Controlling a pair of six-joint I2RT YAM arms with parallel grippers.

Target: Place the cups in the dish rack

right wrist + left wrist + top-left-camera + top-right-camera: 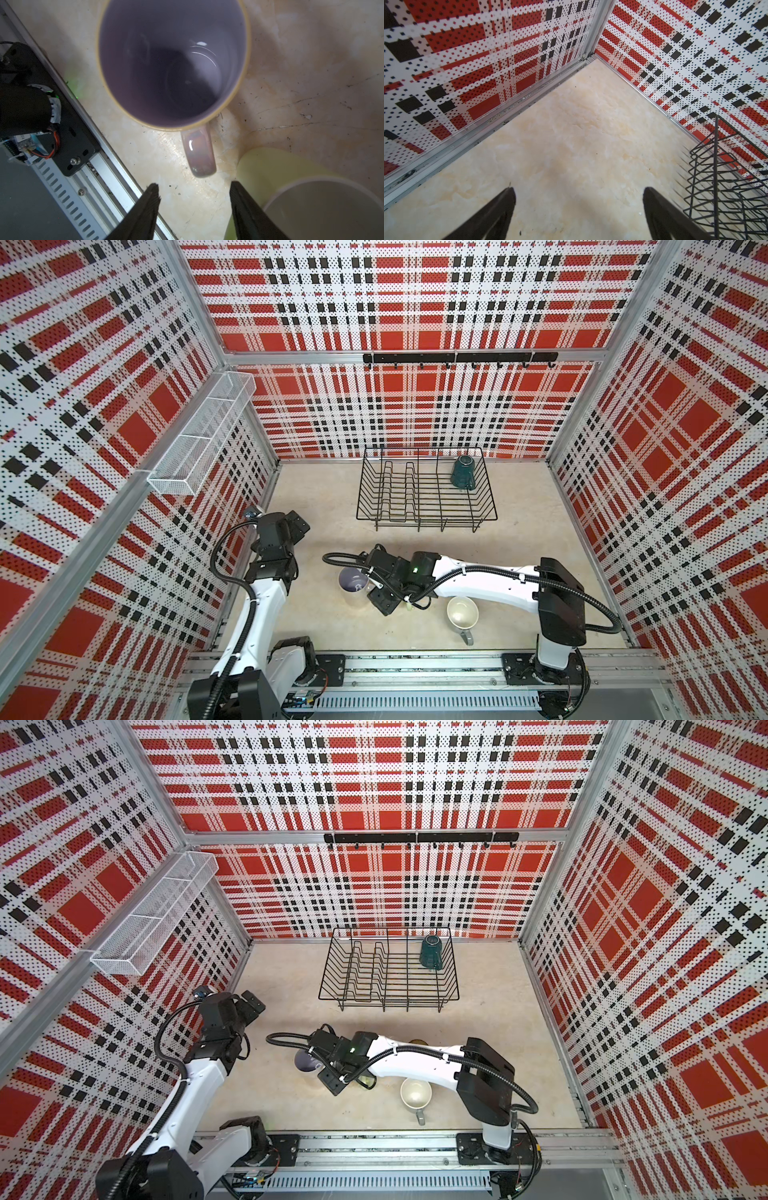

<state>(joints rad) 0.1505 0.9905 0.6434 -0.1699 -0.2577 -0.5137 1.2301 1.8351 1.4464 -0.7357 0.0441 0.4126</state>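
My right end effector: jaws spread, empty. Pale pink mug upright on surface, just ahead, 9 o'clock in top view. Handle points back at me. Dish rack at 1 o'clock.

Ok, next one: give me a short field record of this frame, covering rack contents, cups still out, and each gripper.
rack contents: one dark teal mug, apparently upside down, in the far right corner of the dish rack
cups on table: pale pink mug, light green mug, grey mug, all upright
left gripper: open, empty, over bare table
right gripper: open, empty, pointing at the pink mug's handle
progress: one cup loaded
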